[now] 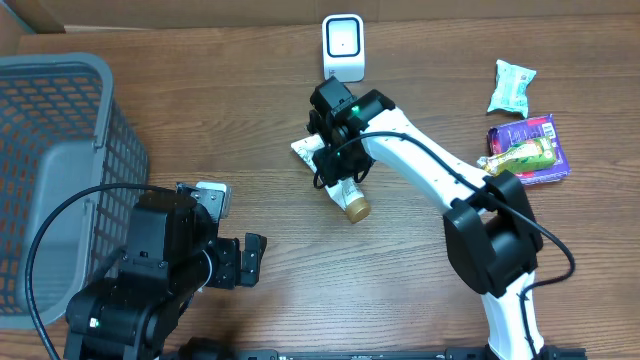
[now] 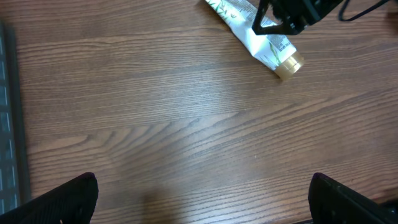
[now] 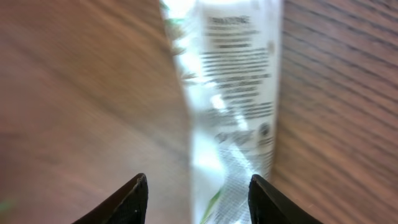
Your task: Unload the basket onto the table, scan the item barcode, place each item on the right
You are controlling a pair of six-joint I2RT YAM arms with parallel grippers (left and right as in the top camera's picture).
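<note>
Right wrist view: right tool stands parted, its fingertips to either side of the tube, which lies on the counter. The tube's print is blurred and no barcode is legible. Left wrist view: left tool is spread fully with nothing between its jaws, which are largely cut off by the frame. Overhead view: the right tool hides the tube's middle — only the gold cap and tail show. Scanner stands beyond.
</note>
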